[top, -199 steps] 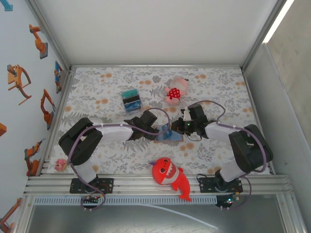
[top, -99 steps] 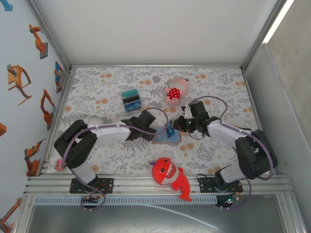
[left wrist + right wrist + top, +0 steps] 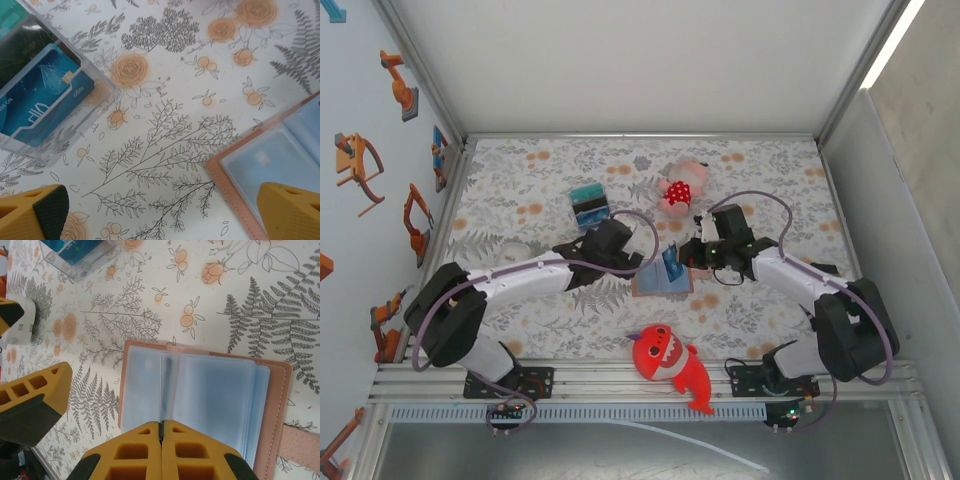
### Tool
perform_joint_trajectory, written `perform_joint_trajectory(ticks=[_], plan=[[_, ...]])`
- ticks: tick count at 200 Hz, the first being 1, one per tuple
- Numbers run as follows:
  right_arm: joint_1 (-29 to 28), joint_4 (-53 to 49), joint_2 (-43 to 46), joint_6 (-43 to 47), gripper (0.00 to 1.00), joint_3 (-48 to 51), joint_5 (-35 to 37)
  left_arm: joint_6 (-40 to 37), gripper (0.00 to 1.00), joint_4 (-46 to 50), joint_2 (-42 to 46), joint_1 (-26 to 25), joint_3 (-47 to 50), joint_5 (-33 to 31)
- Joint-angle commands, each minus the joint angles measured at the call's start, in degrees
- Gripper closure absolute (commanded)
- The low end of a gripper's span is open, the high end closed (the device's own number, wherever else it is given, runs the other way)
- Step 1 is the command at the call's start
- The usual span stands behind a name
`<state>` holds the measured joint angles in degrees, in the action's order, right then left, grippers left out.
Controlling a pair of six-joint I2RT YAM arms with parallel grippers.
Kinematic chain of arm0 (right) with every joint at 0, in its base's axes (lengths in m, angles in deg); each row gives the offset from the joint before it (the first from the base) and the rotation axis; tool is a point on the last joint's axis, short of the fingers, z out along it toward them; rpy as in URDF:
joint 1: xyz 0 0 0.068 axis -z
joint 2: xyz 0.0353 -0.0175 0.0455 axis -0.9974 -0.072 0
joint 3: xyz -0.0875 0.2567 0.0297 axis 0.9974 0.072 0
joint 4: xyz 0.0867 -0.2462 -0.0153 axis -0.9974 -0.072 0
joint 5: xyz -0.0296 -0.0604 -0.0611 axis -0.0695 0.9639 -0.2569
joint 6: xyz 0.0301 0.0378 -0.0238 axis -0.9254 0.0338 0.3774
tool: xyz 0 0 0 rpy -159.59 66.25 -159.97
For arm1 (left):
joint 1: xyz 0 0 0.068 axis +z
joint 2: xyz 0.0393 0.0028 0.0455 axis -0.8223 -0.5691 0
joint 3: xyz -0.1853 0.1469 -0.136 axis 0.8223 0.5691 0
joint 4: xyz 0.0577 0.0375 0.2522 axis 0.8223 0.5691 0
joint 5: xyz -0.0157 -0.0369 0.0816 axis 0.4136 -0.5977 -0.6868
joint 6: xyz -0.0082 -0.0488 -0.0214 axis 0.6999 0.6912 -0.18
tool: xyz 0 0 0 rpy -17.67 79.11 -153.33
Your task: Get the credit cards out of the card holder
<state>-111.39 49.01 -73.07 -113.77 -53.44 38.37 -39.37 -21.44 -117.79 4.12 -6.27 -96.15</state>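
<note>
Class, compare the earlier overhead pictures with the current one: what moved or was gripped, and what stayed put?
The right gripper, shut on a blue credit card, has raised it from the open card holder and shifted slightly toward the far side. The left gripper, open, has risen. The card holder, clear card box, red plush and pink plush stayed put.

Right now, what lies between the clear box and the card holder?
Bare floral cloth, nothing on it, as the left wrist view shows; the open left gripper hangs above that stretch.
</note>
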Motion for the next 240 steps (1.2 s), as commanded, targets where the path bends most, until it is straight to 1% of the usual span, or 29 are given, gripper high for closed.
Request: perform_joint_trajectory(ticks=[1, 37, 69, 108, 126, 145, 163, 199, 218, 240], plan=[[0.35, -1.59, 1.75, 3.1, 1.0, -2.27, -0.07, -0.82, 0.03, -3.34, 2.91, 1.51, 0.28, 3.1], [0.31, -2.02, 3.08, 4.06, 1.0, -2.41, -0.12, 0.4, 0.03, -7.05, 5.82, 5.27, 2.43, 9.66], [0.31, -2.73, 3.44, 4.68, 1.0, -2.78, -0.37, 2.12, 0.03, -12.3, 8.46, 8.93, 5.34, 17.84], [0.28, -3.08, 3.12, 6.65, 1.0, -4.48, -3.28, -0.16, 0.03, -12.65, 9.32, 11.18, 4.73, 26.06], [0.21, -3.45, 2.93, 7.82, 1.0, -5.45, -5.09, -2.16, 0.03, -11.77, 9.19, 12.21, 3.79, 31.58], [0.12, -3.96, 3.06, 9.24, 1.0, -6.55, -7.03, -5.85, 0.03, -8.42, 8.48, 12.9, 1.45, 38.53], [0.12, -4.92, 3.11, 10.76, 1.0, -7.8, -8.87, -8.59, 0.0, -5.54, 7.36, 12.88, -0.83, 42.97], [-0.06, -5.47, 3.41, 13.79, 1.0, -9.33, -13.83, -11.09, 0.06, -4.69, 5.26, 13.82, -3.22, 52.6], [-0.16, -6.46, 3.46, 15.94, 1.0, -10.23, -16.72, -14.0, 0.11, -1.32, 3.89, 13.98, -5.14, 56.27], [-0.23, -8.67, 3.52, 19.16, 1.0, -11.46, -19.27, -16.97, 0.12, 2.03, 2.82, 14.08, -7.07, 60.02]])
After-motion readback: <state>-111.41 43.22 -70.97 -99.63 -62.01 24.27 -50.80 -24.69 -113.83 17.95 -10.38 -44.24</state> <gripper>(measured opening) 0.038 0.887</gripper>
